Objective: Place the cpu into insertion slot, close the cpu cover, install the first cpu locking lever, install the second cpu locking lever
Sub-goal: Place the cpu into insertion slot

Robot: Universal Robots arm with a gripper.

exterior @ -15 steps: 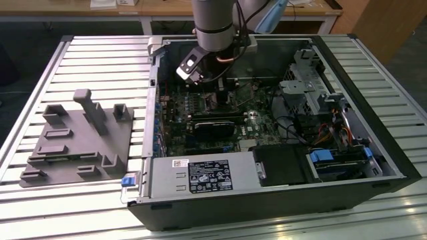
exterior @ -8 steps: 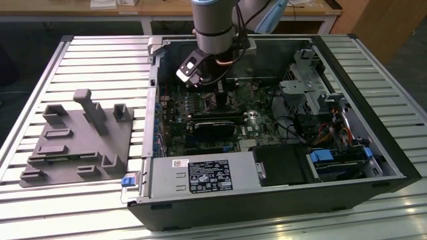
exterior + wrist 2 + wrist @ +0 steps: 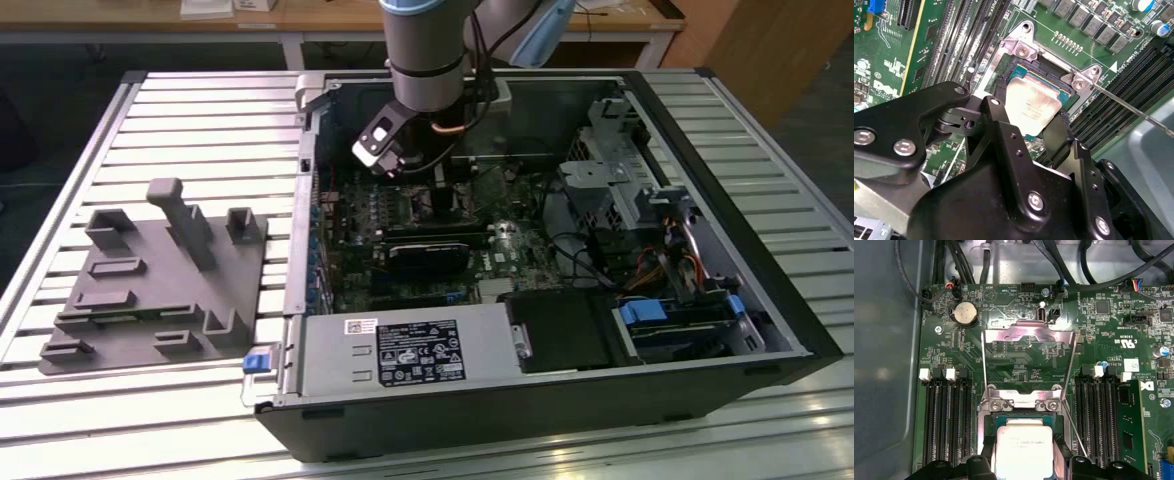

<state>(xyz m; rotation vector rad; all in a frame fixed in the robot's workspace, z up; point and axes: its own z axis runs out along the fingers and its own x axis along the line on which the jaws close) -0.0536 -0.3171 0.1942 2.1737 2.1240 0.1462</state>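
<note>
1. My hand (image 3: 1028, 112) is clamped on the cpu (image 3: 1031, 105). In both wrist views a black finger (image 3: 1001, 135) bears on each of two opposite edges.
2. The cpu's pale metal face is up, and it sits within the black frame of the insertion slot (image 3: 1040, 62). I cannot tell whether it is fully seated.
3. Just beyond, in the first wrist view, the cpu cover (image 3: 1029, 333) stands open, and green board shows through its window.
4. A thin lever rod (image 3: 1134, 111) slants away from the slot's corner bracket.
5. Memory slots (image 3: 946, 425) flank the slot.
6. In the exterior view my arm (image 3: 427, 50) drops into the open computer case (image 3: 787, 330) at eleven o'clock from its middle. The power supply (image 3: 400, 355) lies at seven o'clock.
7. A grey fixture plate (image 3: 147, 290) lies at nine o'clock from the case, on the exterior view's left, on the slatted worktop (image 3: 174, 420).
</note>
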